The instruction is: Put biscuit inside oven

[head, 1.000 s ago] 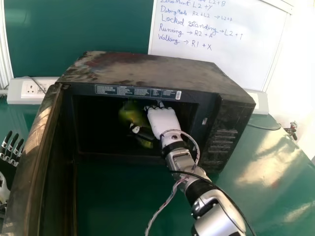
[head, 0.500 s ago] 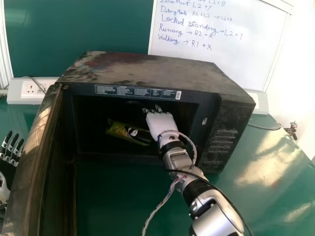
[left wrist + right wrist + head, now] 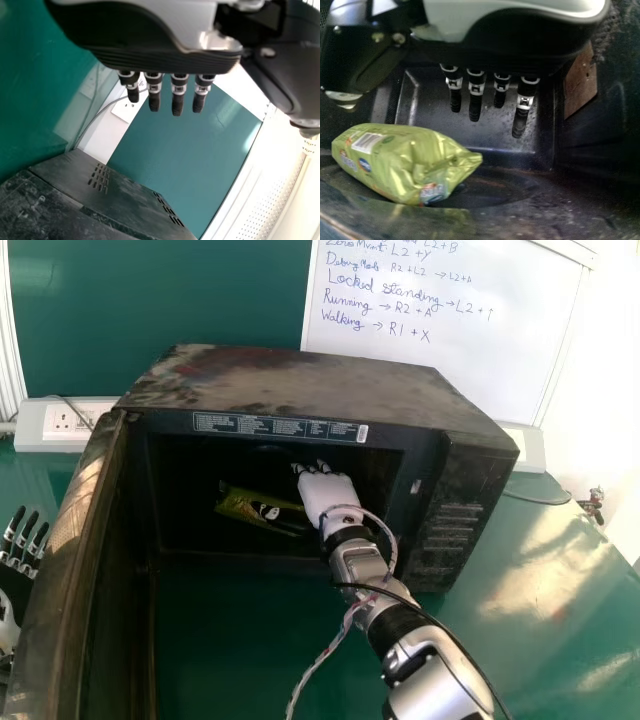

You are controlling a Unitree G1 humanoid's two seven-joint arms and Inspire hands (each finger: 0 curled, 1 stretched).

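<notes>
My right hand is inside the black oven, with the arm passing through its front opening. A green biscuit packet lies on the oven's floor, left of that hand and partly hidden by its thumb. In the right wrist view, the biscuit packet rests apart from the straight fingers of my right hand, which hold nothing. At the head view's left edge, beyond the oven door, is my left hand; in the left wrist view, the left hand has its fingers straight and empty.
The oven door stands swung out toward me at the left, between my left hand and the opening. Power sockets sit behind the oven on the left, and a whiteboard stands behind it. The green table extends to the right.
The biscuit packet has dropped from beside my right hand onto the oven floor and now lies still. The right hand has opened and shifted slightly left. My left hand has stayed put.
</notes>
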